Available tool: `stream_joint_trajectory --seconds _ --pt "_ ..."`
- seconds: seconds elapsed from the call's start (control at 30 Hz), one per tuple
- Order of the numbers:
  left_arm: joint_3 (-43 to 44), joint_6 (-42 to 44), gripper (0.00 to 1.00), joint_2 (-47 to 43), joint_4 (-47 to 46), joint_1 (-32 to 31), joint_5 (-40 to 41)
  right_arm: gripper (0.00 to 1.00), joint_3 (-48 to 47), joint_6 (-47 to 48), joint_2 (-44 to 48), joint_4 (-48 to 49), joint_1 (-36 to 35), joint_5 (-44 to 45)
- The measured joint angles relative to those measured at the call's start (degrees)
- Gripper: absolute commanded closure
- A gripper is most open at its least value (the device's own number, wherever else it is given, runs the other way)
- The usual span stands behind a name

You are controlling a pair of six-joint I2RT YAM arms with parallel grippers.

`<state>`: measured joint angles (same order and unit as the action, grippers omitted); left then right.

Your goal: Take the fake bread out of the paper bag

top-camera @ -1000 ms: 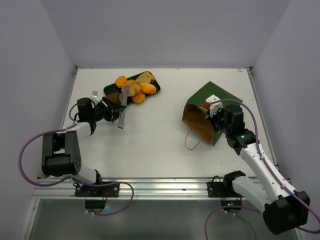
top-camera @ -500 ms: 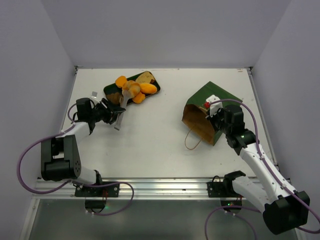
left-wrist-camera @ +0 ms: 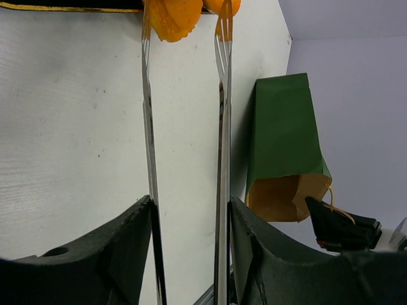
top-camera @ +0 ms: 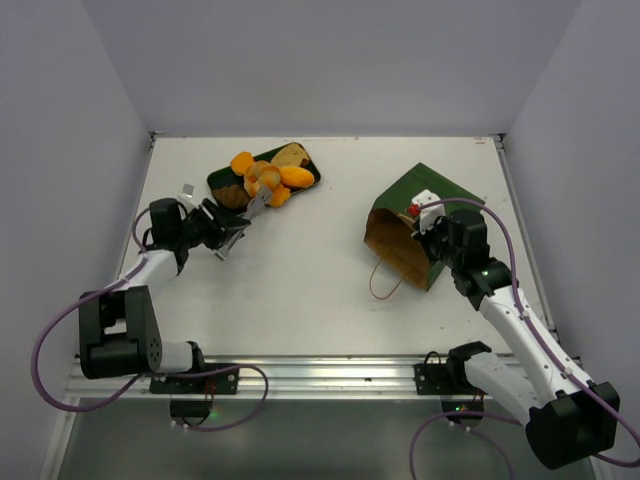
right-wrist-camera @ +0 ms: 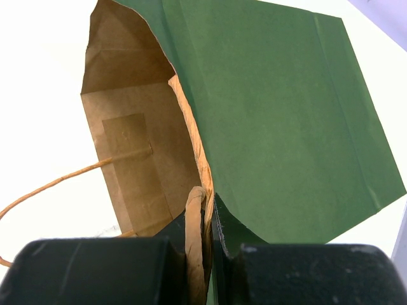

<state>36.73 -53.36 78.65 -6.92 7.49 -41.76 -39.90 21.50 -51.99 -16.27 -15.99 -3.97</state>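
The fake bread [top-camera: 268, 177], orange rolls, a tan bun and a brown slice, lies piled on a dark green flat tray [top-camera: 217, 181] at the back left. My left gripper [top-camera: 222, 238] is shut on metal tongs [top-camera: 243, 218]; their tips are apart at the tray's near edge, beside an orange roll [left-wrist-camera: 172, 16], and hold nothing. The paper bag [top-camera: 425, 195] lies on its side at the right, mouth toward me. My right gripper [top-camera: 428, 238] is shut on its rim [right-wrist-camera: 202, 190]. The brown inside [right-wrist-camera: 140, 152] shows no bread.
The bag's string handle [top-camera: 385, 285] loops onto the table in front of the bag. White walls close in the table at the left, back and right. The left arm's purple cable [top-camera: 60, 320] hangs near the left edge.
The tongs let go of a tan bun onto the tray's pile and drew back toward the front left. The right arm and the bag have not moved.
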Motion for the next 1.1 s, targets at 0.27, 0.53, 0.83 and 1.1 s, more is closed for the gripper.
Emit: stream_joint_trajectory --seconds 0.27,0.53,0.83,1.1 --pt "-1.79 0.57 0.50 -2.08 0.81 0.00 -0.39 1.00 0.00 0.00 0.02 0.00 0.00 0.02" --pt "-6.34 0.52 0.54 -9.88 1.49 -0.15 -3.78 1.00 0.00 0.20 0.31 -0.09 0.00 0.00" --pt "-11.21 0.44 0.61 -21.79 1.86 -10.08 -6.58 1.00 -0.61 4.28 0.22 -3.43 0.00 -3.08" --pt "-18.97 -1.11 0.63 -35.63 2.38 -16.11 -7.80 1.00 -3.48 6.21 -2.71 -5.88 0.31 -6.05"
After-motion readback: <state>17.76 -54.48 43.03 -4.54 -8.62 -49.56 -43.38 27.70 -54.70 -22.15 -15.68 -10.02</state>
